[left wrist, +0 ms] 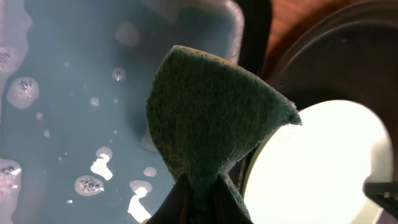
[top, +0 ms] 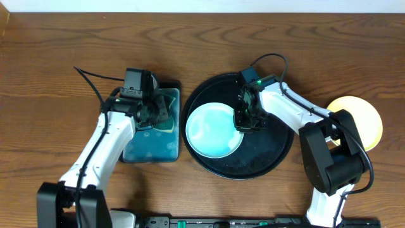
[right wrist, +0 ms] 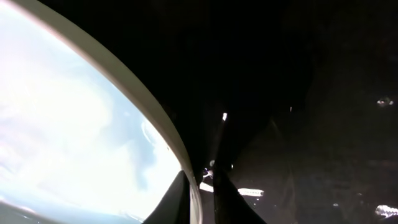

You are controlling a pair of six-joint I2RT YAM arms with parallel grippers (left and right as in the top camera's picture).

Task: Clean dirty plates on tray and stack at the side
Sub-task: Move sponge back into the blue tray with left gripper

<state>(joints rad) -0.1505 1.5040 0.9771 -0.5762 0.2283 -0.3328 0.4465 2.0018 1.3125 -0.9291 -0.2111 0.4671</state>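
The left gripper is clamped on the narrow end of a coarse, fibrous green sponge, above a rectangular basin of bubbly blue-green water just left of the tray. The right gripper pinches the thin rim of a smooth mint plate lying in the left half of the glossy, round black tray. A yellow plate rests on the wooden table to the tray's right.

A robotics lab: two arms mounted at a wooden table.
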